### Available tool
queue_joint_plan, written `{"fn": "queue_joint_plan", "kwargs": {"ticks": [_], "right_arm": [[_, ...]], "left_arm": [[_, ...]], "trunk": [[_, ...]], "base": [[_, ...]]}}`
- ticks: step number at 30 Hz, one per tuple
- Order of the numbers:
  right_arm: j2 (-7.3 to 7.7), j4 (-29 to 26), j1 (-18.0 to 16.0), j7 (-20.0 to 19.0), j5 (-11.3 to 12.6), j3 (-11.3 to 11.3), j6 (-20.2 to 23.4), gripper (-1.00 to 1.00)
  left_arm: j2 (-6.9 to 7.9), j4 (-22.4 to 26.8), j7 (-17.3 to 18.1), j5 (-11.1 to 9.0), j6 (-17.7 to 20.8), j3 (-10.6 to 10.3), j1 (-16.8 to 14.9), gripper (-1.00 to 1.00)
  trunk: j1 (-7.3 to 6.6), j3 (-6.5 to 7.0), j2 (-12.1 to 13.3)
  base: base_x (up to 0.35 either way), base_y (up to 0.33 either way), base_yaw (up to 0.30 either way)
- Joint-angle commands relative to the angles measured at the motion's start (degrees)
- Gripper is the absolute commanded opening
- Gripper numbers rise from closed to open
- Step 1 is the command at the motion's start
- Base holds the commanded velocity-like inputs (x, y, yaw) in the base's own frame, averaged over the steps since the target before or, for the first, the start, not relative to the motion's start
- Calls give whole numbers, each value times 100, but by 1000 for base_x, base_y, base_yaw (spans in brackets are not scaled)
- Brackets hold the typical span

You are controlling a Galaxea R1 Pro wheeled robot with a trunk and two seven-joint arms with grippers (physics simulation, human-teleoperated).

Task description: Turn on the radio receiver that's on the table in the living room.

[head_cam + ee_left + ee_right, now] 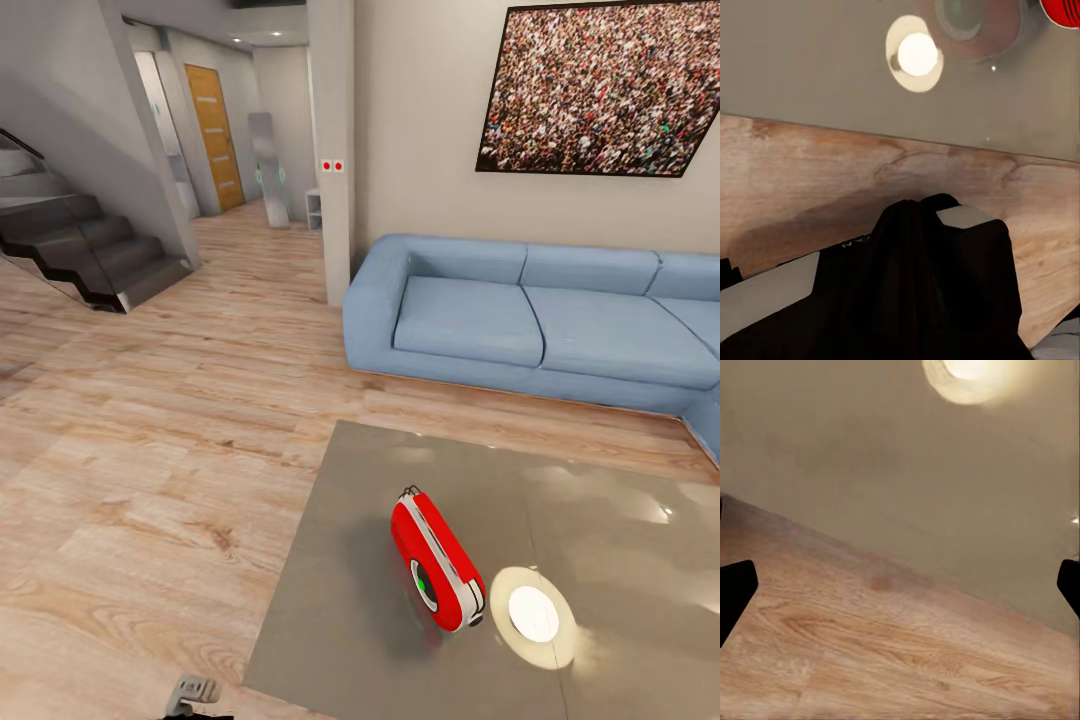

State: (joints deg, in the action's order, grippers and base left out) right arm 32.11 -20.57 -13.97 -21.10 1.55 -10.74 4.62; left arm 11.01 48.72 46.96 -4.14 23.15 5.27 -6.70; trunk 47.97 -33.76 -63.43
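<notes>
The living room is stretching out ahead: light wood plank floor, a light-blue sofa against the pale wall, a big speckled crowd picture above it, dark stairs off to the robot's left. In front, the counter is gleaming glossy grey-taupe, throwing back reflections. The radio receiver is standing on edge near the counter's middle, bright red, its silver band up top, the grey dial with the green dot facing the near-left corner. Just beside it, the white-and-cream reflection of a ceiling light is showing.

That radio looks small, rigid and light, and on this slick top it could well skid or topple under a push, so pressing gently at the dial face looks the wiser bet. The right pincer is showing dark fingertips wide apart over the counter's edge. The left pincer's state, I cannot tell; dark housing is blocking it.
</notes>
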Motion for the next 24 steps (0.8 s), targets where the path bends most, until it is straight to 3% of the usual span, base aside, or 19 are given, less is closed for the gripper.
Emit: {"fn": "queue_joint_plan", "kwargs": {"ticks": [1,6,10,16,24], "right_arm": [[-14,203,-1,-3,-9,-3,-114,100],[-66,667,-1,-7,-30,-12,-465,100],[-178,971,-1,-4,-202,-15,-630,100],[-543,1379,-4,42,-568,-8,-711,100],[-945,1774,-3,91,-635,-13,-837,100]], "left_arm": [[3,-28,-3,0,-41,0,1,-100],[6,-54,-34,1,-133,0,2,-100],[6,-63,-46,1,-148,1,2,-100],[6,-107,-66,6,-158,1,0,-100],[0,-413,-86,22,-185,1,2,-100]], "trunk": [[0,0,0],[0,0,0],[0,0,0],[0,0,0],[0,0,0]], "base": [[0,0,0],[0,0,0],[0,0,0],[0,0,0],[0,0,0]]}}
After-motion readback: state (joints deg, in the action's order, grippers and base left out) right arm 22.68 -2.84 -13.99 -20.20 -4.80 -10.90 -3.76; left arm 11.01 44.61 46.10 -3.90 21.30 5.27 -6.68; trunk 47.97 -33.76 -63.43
